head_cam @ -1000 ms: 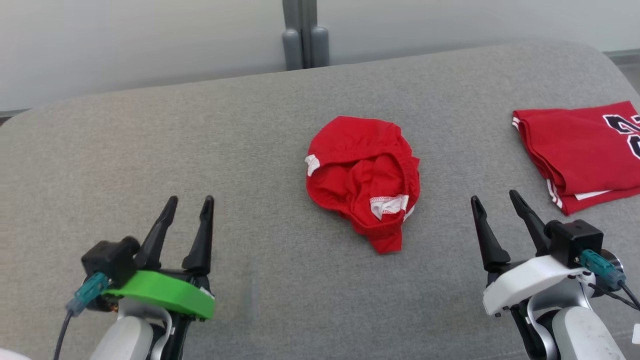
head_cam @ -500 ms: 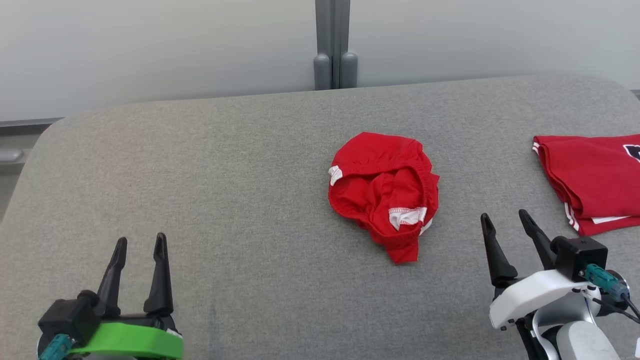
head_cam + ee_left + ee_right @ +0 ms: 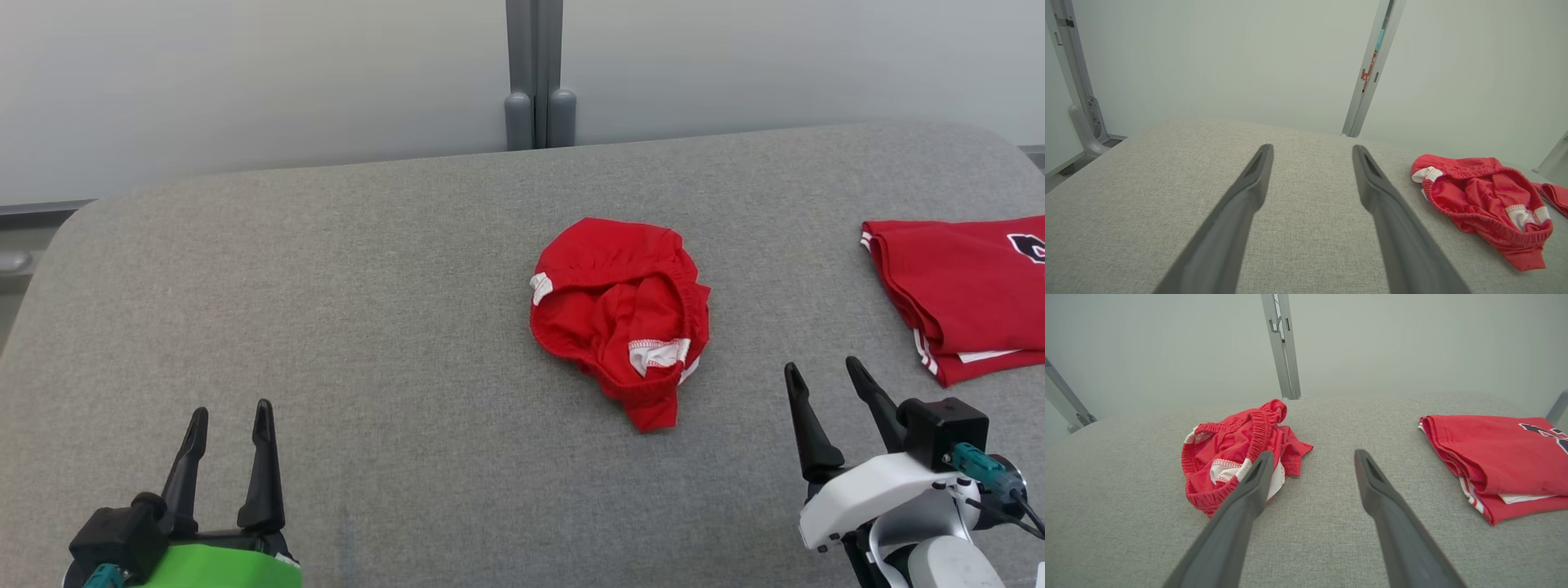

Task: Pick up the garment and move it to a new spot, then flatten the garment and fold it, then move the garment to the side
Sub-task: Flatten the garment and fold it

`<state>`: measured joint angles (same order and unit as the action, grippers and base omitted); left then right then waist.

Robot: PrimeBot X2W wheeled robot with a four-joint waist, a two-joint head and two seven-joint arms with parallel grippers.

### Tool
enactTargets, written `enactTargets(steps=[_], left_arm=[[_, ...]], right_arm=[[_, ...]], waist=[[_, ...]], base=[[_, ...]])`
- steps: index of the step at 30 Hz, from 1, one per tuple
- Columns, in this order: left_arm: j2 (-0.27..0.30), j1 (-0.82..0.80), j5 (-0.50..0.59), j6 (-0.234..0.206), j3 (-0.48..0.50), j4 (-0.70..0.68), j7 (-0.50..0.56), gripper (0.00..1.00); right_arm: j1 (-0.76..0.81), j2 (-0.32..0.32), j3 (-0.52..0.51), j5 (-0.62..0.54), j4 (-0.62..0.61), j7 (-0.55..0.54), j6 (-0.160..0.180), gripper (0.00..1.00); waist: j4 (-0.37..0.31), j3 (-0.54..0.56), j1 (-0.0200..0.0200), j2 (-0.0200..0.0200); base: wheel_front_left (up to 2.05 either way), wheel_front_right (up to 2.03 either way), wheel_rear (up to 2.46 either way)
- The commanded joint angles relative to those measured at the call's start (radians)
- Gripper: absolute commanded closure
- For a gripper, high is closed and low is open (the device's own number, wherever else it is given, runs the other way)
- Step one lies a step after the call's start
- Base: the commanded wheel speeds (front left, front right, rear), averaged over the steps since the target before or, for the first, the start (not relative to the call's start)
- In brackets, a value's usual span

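Centrally, crumpled red garment (image 3: 620, 310), between left tool (image 3: 231, 408) and right tool (image 3: 820, 364), nearer the right, both spread

The left hand (image 3: 1311, 151) had its two dark fingers spread wide with nothing between them, pointing out over the grey fabric worktop (image 3: 1147, 196). Off to the right sat the garment (image 3: 1482, 196), red with white trim, all scrunched up. A metal post (image 3: 1372, 69) stood behind the far edge, against a pale wall.
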<state>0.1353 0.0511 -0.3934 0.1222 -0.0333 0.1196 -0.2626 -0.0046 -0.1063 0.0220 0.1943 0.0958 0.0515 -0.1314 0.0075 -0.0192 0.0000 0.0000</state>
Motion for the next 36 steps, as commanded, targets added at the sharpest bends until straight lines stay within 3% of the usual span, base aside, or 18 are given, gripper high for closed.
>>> enactTargets(steps=[1, 13, 18, 22, 27, 36], left_arm=[[-0.005, -0.003, 0.005, 0.002, 0.006, 0.001, -0.002, 0.0], [-0.007, -0.021, 0.002, 0.009, 0.01, 0.02, -0.002, 0.0], [0.006, -0.049, -0.006, 0.01, -0.031, 0.037, -0.002, 0.0], [0.024, -0.11, -0.017, 0.01, -0.115, 0.052, 0.028, 0.0], [0.02, -0.234, -0.056, 0.01, -0.283, 0.071, 0.165, 0.0], [-0.044, -0.46, -0.179, 0.01, -0.53, 0.188, 0.414, 0.0]], right_arm=[[-0.001, -0.001, 0.002, -0.002, 0.001, 0.0, 0.002, 0.0], [-0.013, 0.006, 0.014, 0.0, 0.006, 0.002, 0.002, 0.0], [-0.023, 0.003, 0.025, 0.005, 0.009, 0.005, 0.002, 0.0], [-0.029, 0.003, 0.039, 0.007, 0.016, 0.005, 0.002, 0.0], [-0.047, 0.012, 0.05, 0.005, 0.017, 0.005, 0.002, 0.0], [-0.073, 0.016, 0.074, 0.009, 0.03, 0.022, 0.002, 0.0]], waist=[[0.0, -0.001, 0.0, 0.0], [-0.003, -0.012, 0.0, 0.0], [-0.026, -0.02, 0.0, 0.0], [-0.061, -0.03, 0.0, 0.0], [-0.121, -0.052, 0.0, 0.0], [-0.246, -0.097, 0.0, 0.0]], base=[[0.0, 0.0, 0.0], [0.0, 0.0, 0.0], [0.0, 0.0, 0.0], [0.0, 0.0, 0.0], [0.0, 0.0, 0.0], [0.0, 0.0, 0.0]])
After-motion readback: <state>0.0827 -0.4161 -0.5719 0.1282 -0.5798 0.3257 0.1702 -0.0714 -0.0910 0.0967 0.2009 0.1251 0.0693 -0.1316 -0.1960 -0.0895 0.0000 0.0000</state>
